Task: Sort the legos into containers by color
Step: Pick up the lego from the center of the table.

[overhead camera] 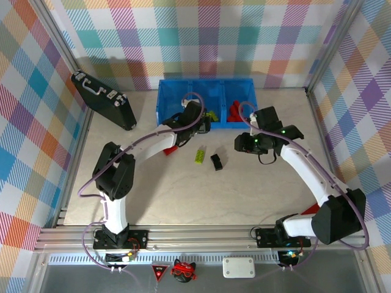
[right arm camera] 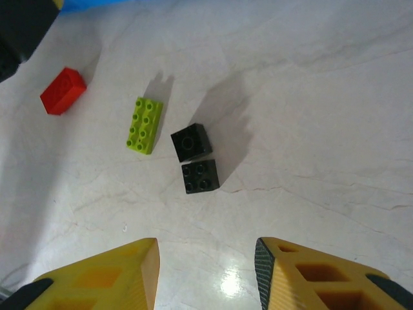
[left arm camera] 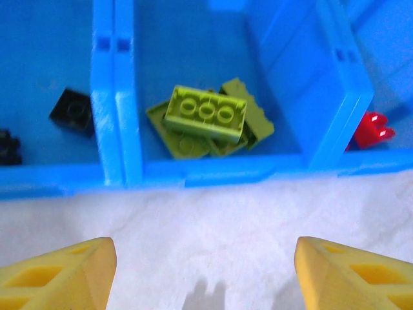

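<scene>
At ten o'clock lies a black briefcase (overhead camera: 104, 99). The blue containers (overhead camera: 171, 97) sit at twelve, with lime legos (left arm camera: 206, 116) heaped in the middle one. The left gripper (left arm camera: 205, 244) hovers at its near wall, jaws wide and empty. A red brick (right arm camera: 62, 90), a lime brick (right arm camera: 145, 124) and two black bricks (right arm camera: 191, 142) lie mid-table. At their three o'clock hangs the right gripper (right arm camera: 205, 248), jaws narrowly parted, holding nothing.

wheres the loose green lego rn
Top view: the green lego lies on the table, red brick to its left, two black bricks just right.
</scene>
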`<move>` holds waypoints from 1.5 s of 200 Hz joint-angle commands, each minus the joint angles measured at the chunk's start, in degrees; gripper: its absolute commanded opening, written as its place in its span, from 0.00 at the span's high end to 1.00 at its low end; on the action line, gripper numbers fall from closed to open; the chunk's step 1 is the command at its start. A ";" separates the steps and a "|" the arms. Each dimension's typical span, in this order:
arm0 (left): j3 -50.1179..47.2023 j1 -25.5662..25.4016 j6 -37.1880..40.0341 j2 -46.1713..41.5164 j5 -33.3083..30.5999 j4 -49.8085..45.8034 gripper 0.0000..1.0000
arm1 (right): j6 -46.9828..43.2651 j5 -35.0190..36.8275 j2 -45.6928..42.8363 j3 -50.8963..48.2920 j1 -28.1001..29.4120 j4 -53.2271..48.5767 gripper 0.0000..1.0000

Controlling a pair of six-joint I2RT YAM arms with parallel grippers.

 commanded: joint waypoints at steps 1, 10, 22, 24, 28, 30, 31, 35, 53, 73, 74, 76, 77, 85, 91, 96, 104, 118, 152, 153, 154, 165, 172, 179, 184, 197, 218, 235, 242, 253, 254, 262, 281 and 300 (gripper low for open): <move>-4.10 1.17 -3.94 -5.95 2.60 -2.66 0.27 | 1.03 1.11 2.49 0.73 2.18 -0.80 0.55; -5.75 1.37 -4.56 -7.40 3.03 -3.17 0.27 | 1.19 1.64 3.52 1.14 3.29 -0.82 0.55; -7.56 1.46 -5.09 -9.01 3.43 -4.20 0.27 | 1.38 2.31 5.03 1.58 4.63 -0.82 0.55; -7.78 1.46 -5.09 -9.23 3.54 -4.38 0.27 | 1.44 2.32 5.28 1.59 4.84 -0.82 0.55; -8.23 1.46 -5.25 -9.62 3.87 -4.83 0.28 | 1.52 2.52 5.73 1.68 5.30 -0.81 0.55; -8.48 1.46 -5.29 -9.78 4.02 -5.04 0.28 | 1.54 2.63 6.02 1.66 5.50 -0.82 0.55; -8.58 1.46 -5.29 -9.85 4.06 -5.19 0.28 | 1.55 2.70 6.18 1.67 5.64 -0.82 0.55; -8.86 1.46 -5.43 -10.19 4.39 -5.57 0.28 | 1.64 2.91 6.71 1.83 6.10 -0.83 0.55; -9.81 1.50 -5.99 -11.10 6.45 -7.35 0.28 | 2.14 3.97 8.78 1.86 8.16 -0.74 0.55; -9.49 1.14 -6.58 -10.80 9.35 -9.70 0.30 | 3.12 5.76 10.43 1.57 9.95 -0.99 0.55; -9.48 1.08 -6.64 -10.76 9.36 -9.89 0.30 | 3.17 5.89 10.44 1.50 10.03 -0.95 0.55; -9.37 0.97 -6.73 -10.61 9.40 -10.26 0.30 | 3.29 6.09 10.50 1.42 10.13 -0.87 0.55; -9.29 0.91 -6.85 -10.58 9.39 -10.44 0.30 | 3.34 6.18 10.52 1.38 10.16 -0.89 0.55; -8.54 0.23 -7.43 -10.01 9.29 -11.96 0.30 | 4.08 6.89 10.49 0.65 10.19 -0.69 0.55; -8.02 -0.38 -8.02 -9.48 9.36 -12.97 0.30 | 4.46 7.70 10.24 0.07 10.19 -0.52 0.55; -7.38 -0.89 -8.46 -9.08 9.59 -13.81 0.30 | 4.83 8.35 9.98 -0.34 10.19 -0.47 0.55; -6.37 -1.81 -9.25 -8.27 9.49 -15.04 0.31 | 5.06 9.41 9.47 -0.83 10.19 -0.44 0.55; -4.61 -3.89 -10.57 -6.82 8.71 -16.76 0.31 | 5.18 11.57 8.35 -1.12 10.10 -0.85 0.55; -1.56 -8.46 -13.82 -2.78 6.60 -18.12 0.33 | 6.37 17.30 5.17 -1.38 7.98 -3.11 0.54; -1.43 -8.55 -13.91 -2.70 6.58 -18.15 0.33 | 6.42 17.32 5.09 -1.43 7.81 -3.15 0.54; -1.32 -8.64 -13.96 -2.53 6.53 -18.16 0.33 | 6.45 17.42 4.96 -1.45 7.68 -3.17 0.54; -0.07 -9.82 -14.41 -0.91 6.53 -18.49 0.34 | 7.15 17.87 3.46 -2.07 5.97 -3.54 0.54; 0.77 -10.53 -14.68 0.02 6.09 -18.91 0.35 | 7.52 17.88 2.28 -2.69 4.78 -3.48 0.54; 1.55 -11.21 -14.99 1.01 5.86 -19.18 0.37 | 7.61 17.81 1.15 -3.41 3.75 -3.29 0.54; 2.07 -11.63 -15.30 1.65 5.61 -19.50 0.38 | 7.61 17.86 0.26 -3.85 3.13 -3.20 0.54; 3.84 -12.94 -16.43 3.38 3.99 -20.93 0.42 | 7.16 17.90 -1.76 -4.84 1.84 -3.11 0.54; 6.44 -14.37 -17.45 6.45 3.96 -22.02 0.42 | 6.40 17.37 -4.15 -5.29 0.85 -3.39 0.54; 7.77 -15.35 -17.95 8.75 4.38 -22.09 0.42 | 6.25 17.28 -5.40 -5.19 0.69 -3.81 0.54; 8.21 -15.69 -18.13 9.56 4.45 -22.02 0.41 | 6.14 17.15 -5.83 -5.16 0.70 -3.81 0.54; 9.02 -16.11 -18.39 10.81 4.15 -22.41 0.40 | 5.90 16.84 -6.19 -4.92 0.65 -3.97 0.54; 9.09 -16.11 -18.48 10.86 4.13 -22.45 0.40 | 5.88 16.78 -6.22 -4.92 0.67 -4.02 0.54; 9.61 -16.21 -18.58 11.86 4.08 -22.74 0.40 | 5.68 16.65 -6.24 -4.69 0.70 -4.28 0.54; 10.30 -16.45 -19.04 13.34 3.66 -23.09 0.39 | 5.48 16.56 -6.50 -4.63 0.70 -4.37 0.54; 10.52 -16.47 -19.32 14.65 3.63 -23.73 0.39 | 5.50 16.47 -6.68 -4.86 0.70 -4.33 0.54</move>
